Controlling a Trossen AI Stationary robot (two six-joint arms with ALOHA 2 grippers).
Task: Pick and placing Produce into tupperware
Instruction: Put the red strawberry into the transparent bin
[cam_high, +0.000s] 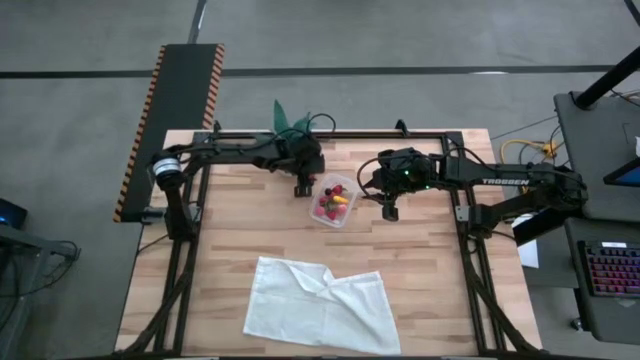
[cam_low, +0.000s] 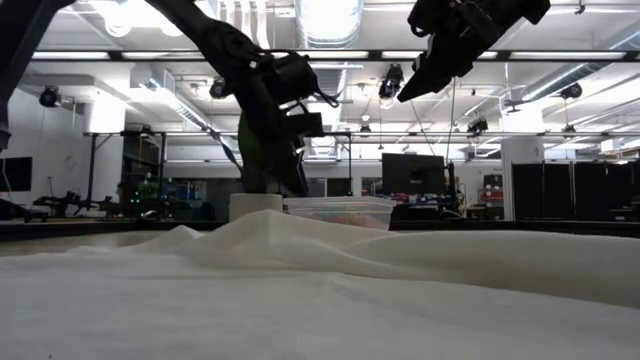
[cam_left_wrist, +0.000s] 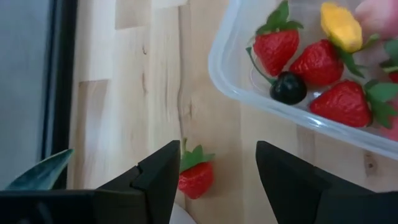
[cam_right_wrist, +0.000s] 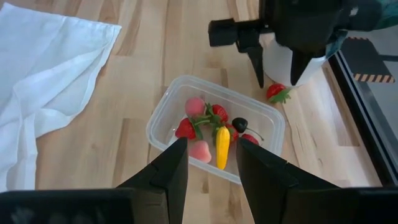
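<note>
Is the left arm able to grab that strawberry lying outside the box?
Probably yes. The strawberry lies on bare wood just beside the box, and the left gripper hangs right over it with its fingers open on either side. Nothing sits between them; the right gripper waits beyond the box.

**Clearance around the loose strawberry**

Loose strawberry (cam_left_wrist: 196, 176) on bare tabletop (cam_high: 420, 250), open space between left end effector (cam_left_wrist: 214, 180) fingers. Tupperware (cam_right_wrist: 163, 118) wall near one side; white pot (cam_right_wrist: 278, 65) close behind. Right end effector (cam_right_wrist: 211, 163) beyond the Tupperware.
</note>
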